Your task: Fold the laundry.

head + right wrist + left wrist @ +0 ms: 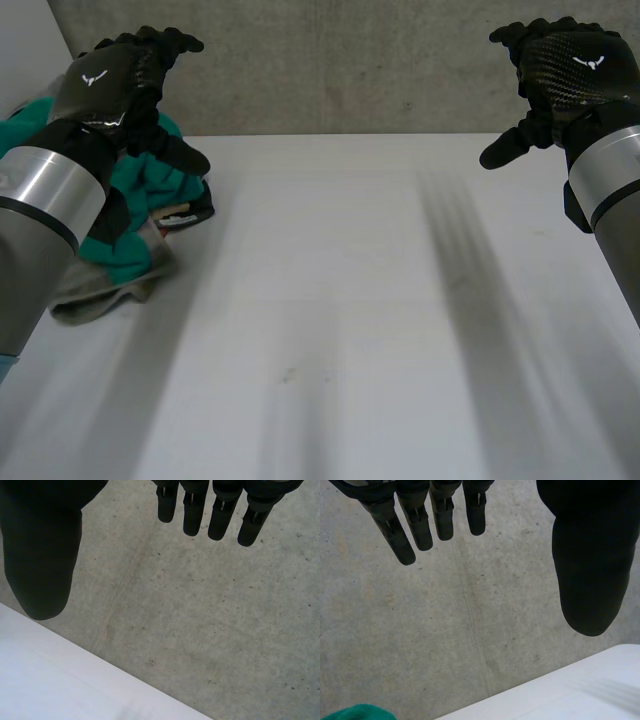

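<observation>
The table (350, 330) is a plain white top, bare across its middle and under the right arm, with soft streaks of shade lying over it. Behind its far edge stands a grey concrete wall (340, 60), speckled and rough.

There are two black hands, both lifted clear of the surface. The left hand (115, 75) hangs with its fingers (420, 525) straight and side by side and its thumb (590, 570) set well apart from them; nothing lies between thumb and fingers, only wall and the table's edge beyond. The right hand (570, 65) is up at the far side of the table in much the same pose: fingers (220, 515) straight and close together, thumb (45, 555) spread wide, holding nothing.

There is one laundry pile (150, 200), crumpled and unfolded, on the table below the left hand and partly hidden behind its wrist. From the left wrist view a bit of it shows well beyond the fingertips, apart from them. In it I count one teal cloth (125, 255), bunched on top, and one grey cloth (100, 295) spreading out from beneath it onto the table. A dark piece (198, 205) sits at the pile's edge nearest the thumb; I cannot tell whether that is a garment of its own.
</observation>
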